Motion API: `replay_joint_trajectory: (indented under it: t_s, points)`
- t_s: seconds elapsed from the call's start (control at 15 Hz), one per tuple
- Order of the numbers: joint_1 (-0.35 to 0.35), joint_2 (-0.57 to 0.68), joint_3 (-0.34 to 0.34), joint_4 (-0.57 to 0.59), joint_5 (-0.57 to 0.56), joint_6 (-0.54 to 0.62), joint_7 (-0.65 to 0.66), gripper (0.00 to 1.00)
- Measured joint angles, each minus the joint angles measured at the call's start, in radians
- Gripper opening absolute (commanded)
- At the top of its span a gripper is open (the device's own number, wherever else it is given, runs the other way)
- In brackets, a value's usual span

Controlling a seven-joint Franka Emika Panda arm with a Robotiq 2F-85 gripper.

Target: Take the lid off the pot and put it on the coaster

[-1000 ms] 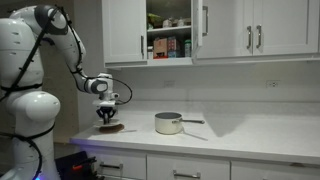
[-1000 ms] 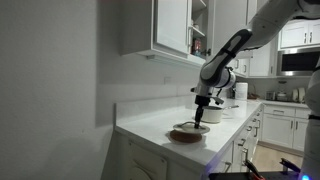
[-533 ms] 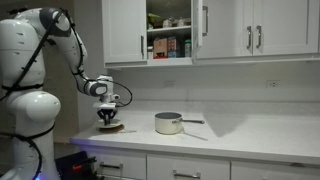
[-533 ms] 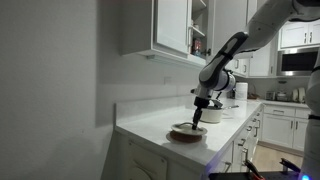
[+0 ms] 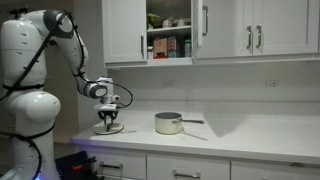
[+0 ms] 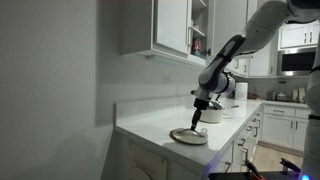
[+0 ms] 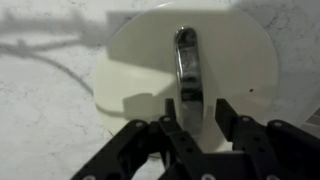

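Wrist view shows the lid [image 7: 145, 60] filling the upper middle of the frame, a pale cream disc lying flat on the coaster on the marbled bench [image 7: 45, 120], its shiny knob [image 7: 187, 60] running as a bright strip down the centre. The hand [image 7: 201, 120] comes in from the bottom edge, its dark fingers [image 7: 176, 128] spread apart with a clear gap between them. The lower end of the knob sits in that gap, and neither finger visibly presses on it, so the hand looks open and holds nothing. In an exterior view the hand [image 5: 108, 121] hangs just above the lid [image 5: 111, 129] at the left of the bench, with the pot [image 5: 168, 124] standing well apart to the right, uncovered, its thin handle [image 5: 192, 122] pointing right. In an exterior view the lid [image 6: 187, 136] lies low and flat near the front of the bench, the hand [image 6: 199, 120] just over its far side and the pot [image 6: 213, 114] behind. The coaster is mostly hidden under the lid.
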Motion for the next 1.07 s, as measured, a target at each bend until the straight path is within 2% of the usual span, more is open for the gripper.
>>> replay_joint_trajectory:
  t_s: [0.13,0.2,0.73,0.93,1.07]
  points:
    - [0.0,0.0,0.004,0.0,0.0,0.012,0.0,0.95]
    - [0.0,0.0,0.007,0.0,0.0,0.017,0.0,0.99]
    - [-0.021,0.0,0.011,0.001,-0.012,0.085,0.044,1.0]
    - [-0.061,-0.008,0.005,0.004,-0.094,0.089,0.144,1.0]
    - [-0.096,-0.02,-0.005,0.004,-0.202,0.089,0.241,1.0]
